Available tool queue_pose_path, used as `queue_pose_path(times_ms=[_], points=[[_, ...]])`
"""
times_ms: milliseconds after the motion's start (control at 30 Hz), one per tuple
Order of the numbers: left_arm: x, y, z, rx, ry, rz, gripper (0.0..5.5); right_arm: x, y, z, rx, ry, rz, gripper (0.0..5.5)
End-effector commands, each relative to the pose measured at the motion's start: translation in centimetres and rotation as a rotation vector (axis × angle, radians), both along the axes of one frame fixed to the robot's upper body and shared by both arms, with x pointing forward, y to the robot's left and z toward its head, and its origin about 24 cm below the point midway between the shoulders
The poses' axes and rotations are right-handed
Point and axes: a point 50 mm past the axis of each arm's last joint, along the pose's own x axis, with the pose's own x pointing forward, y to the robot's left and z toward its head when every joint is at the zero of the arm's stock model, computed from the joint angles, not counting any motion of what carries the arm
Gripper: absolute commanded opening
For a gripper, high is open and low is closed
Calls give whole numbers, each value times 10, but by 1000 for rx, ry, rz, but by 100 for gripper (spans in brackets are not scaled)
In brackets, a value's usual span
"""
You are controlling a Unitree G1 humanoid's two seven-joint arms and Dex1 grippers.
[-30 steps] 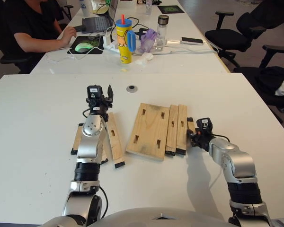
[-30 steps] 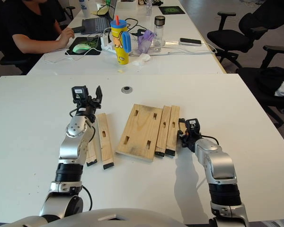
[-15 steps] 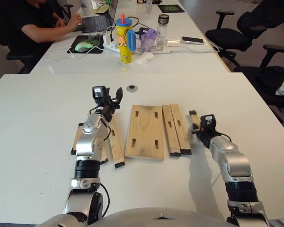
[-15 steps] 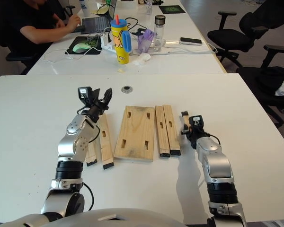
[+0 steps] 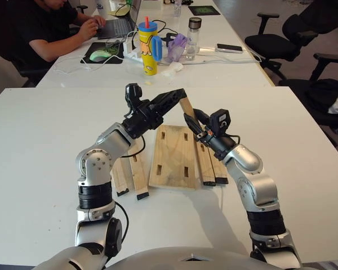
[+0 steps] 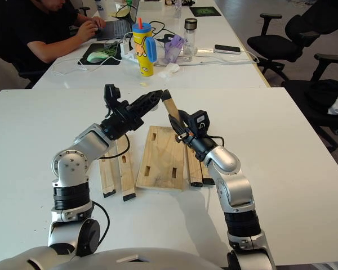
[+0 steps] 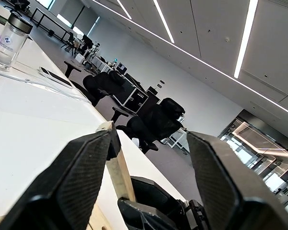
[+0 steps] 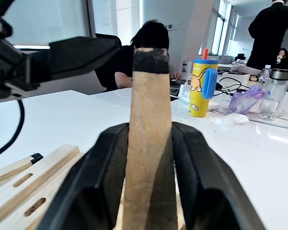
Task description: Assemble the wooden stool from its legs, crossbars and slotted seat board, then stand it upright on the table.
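Right tool (image 5: 195, 122) clamping raised wooden bar (image 5: 186, 107), left tool (image 5: 177, 96) open at its tip

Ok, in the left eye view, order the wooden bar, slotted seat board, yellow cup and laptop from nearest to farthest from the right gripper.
1. wooden bar: clamped in the right gripper, held above the table.
2. seat board: flat on the table, just below the gripper.
3. yellow cup: on the next table behind.
4. laptop: farther back on that table, to the left.
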Motion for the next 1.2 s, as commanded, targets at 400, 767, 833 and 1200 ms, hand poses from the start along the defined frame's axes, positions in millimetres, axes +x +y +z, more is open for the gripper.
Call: queue_pose_path(times_ms=[400, 767, 833, 1200], points=[[4, 0, -5, -5, 88, -69, 294, -12, 4, 8, -3, -109, 75, 131], [5, 0, -2, -14, 87, -102, 236, -17, 6, 5, -35, -128, 89, 131], [4, -2, -3, -17, 94, -107, 215, -16, 6, 6, -32, -129, 90, 131], [6, 1, -7, -3, 111, -90, 70, -12, 3, 4, -52, -133, 72, 131]])
